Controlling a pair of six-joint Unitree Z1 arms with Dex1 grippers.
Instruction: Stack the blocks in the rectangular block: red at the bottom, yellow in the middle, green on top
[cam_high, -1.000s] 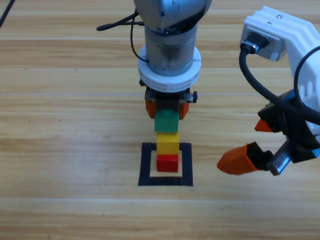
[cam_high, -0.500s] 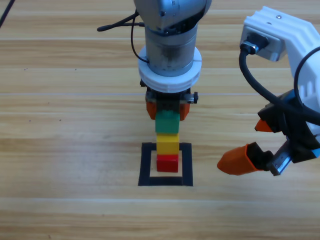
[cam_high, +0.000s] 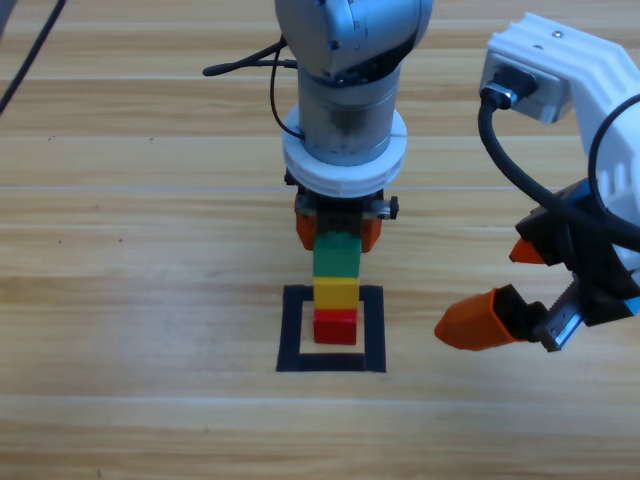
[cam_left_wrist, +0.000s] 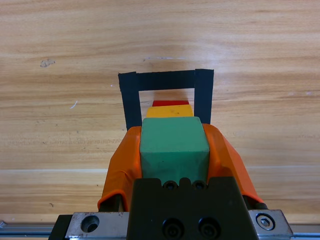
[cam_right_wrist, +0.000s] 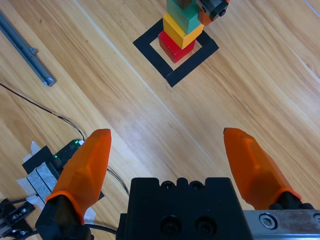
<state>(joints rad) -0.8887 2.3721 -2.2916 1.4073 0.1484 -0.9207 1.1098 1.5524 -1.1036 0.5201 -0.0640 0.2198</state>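
The rectangular block (cam_high: 292, 340) lies mid-table, its sides square to the table edges; inside it the red (cam_high: 335, 326) cube bears the yellow (cam_high: 336, 292), the column upright; the green (cam_high: 336, 258) sits on top, clamped between the left gripper (cam_high: 337, 226) jaws from the far side; the right gripper (cam_high: 505, 290) waits spread wide, well right.
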